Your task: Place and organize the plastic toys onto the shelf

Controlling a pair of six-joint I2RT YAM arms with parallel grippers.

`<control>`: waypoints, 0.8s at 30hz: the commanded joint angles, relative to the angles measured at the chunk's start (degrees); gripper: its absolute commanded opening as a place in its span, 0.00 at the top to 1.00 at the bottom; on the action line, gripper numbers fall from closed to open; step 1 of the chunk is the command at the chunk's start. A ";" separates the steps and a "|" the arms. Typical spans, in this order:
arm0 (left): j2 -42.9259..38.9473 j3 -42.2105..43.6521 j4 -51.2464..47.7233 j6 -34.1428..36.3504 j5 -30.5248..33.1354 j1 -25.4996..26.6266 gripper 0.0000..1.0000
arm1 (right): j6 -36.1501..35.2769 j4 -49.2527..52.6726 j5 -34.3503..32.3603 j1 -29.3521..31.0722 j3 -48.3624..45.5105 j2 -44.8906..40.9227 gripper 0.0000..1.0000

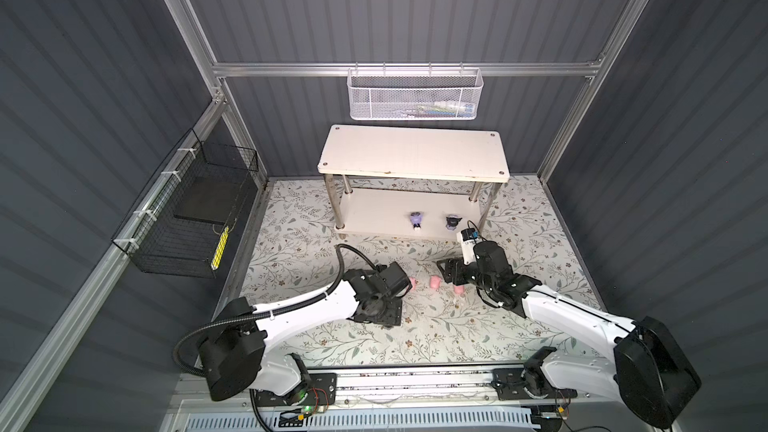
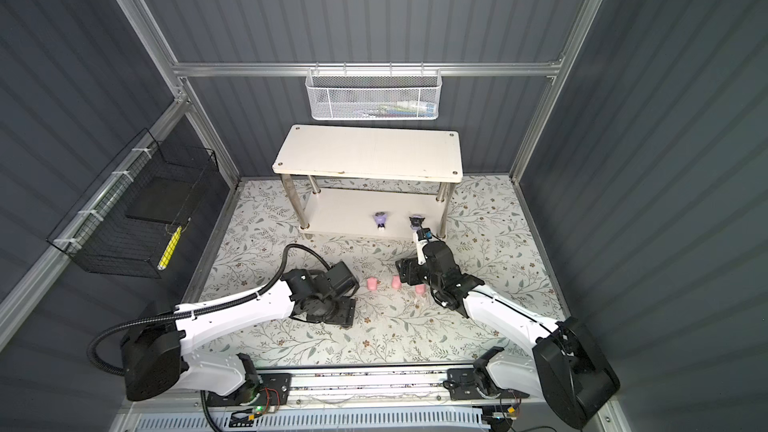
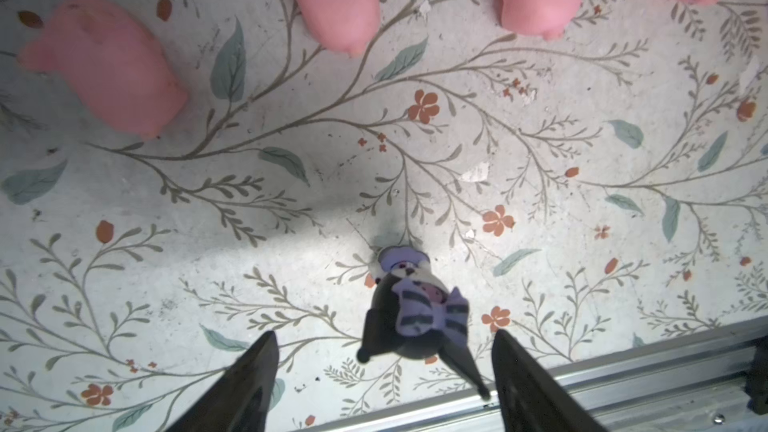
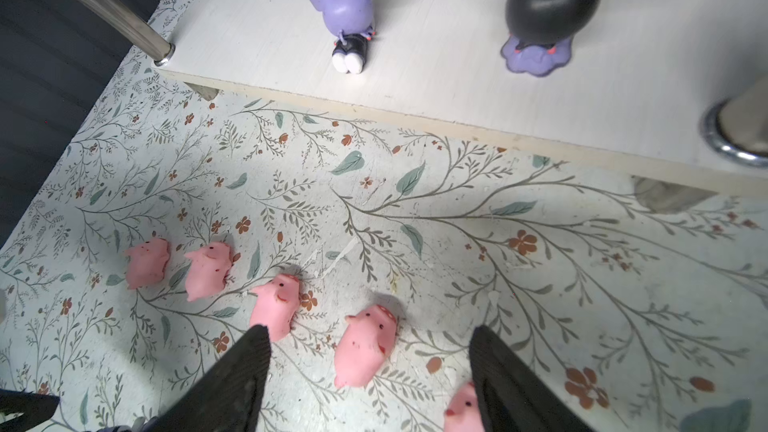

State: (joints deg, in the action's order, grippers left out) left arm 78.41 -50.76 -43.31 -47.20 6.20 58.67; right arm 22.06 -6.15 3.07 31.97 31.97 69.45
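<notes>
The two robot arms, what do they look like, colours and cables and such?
The left arm and right arm both have smooth white shells with bulky black joint housings. A black corrugated hose runs along the left arm only. The left fingers are dark, smooth, tapered wedges; the right fingers have the same shape but are ribbed.

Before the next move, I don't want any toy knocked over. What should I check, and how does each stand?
1. Left gripper open around the third purple toy: ok.
2. That toy free of both fingers: cannot tell; its black tip ends near one.
3. Right gripper open above a pink pig: ok.
4. Two purple toys on the shelf's lower tier: ok.
5. All toys shelved: not ok; five pink pigs lie on the table.
</notes>
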 commanded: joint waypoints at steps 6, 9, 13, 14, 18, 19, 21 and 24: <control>-7.31 8.15 11.06 4.09 4.99 2.63 0.15 | 0.43 -0.18 0.71 0.01 2.07 0.47 0.22; -8.58 10.14 14.73 5.85 5.12 3.17 0.14 | 0.69 -0.01 0.48 0.06 2.15 0.22 0.23; -8.59 12.03 18.72 8.20 5.41 3.44 0.13 | 0.74 0.13 0.31 0.12 2.05 0.26 0.22; -8.35 12.13 19.44 8.51 5.37 3.46 0.13 | 0.78 0.18 0.27 0.19 2.09 0.29 0.23; -7.14 12.61 20.22 7.35 5.67 3.64 0.13 | 0.86 0.38 0.01 0.25 1.99 0.24 0.22; -7.18 13.06 20.71 6.82 5.63 3.88 0.13 | 0.84 0.42 -0.16 0.25 1.93 0.20 0.22; -7.58 14.16 21.29 5.85 5.98 4.44 0.13 | 0.81 0.36 -0.22 0.25 1.90 0.40 0.22; -9.13 16.29 22.66 5.99 6.46 5.29 0.13 | 1.04 0.05 0.00 0.33 1.93 0.93 0.22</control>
State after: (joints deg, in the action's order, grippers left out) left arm 70.65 -36.47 -22.17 -40.95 11.49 63.22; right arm 22.55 -5.96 3.40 32.03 32.95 69.89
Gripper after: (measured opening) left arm 0.866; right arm 0.777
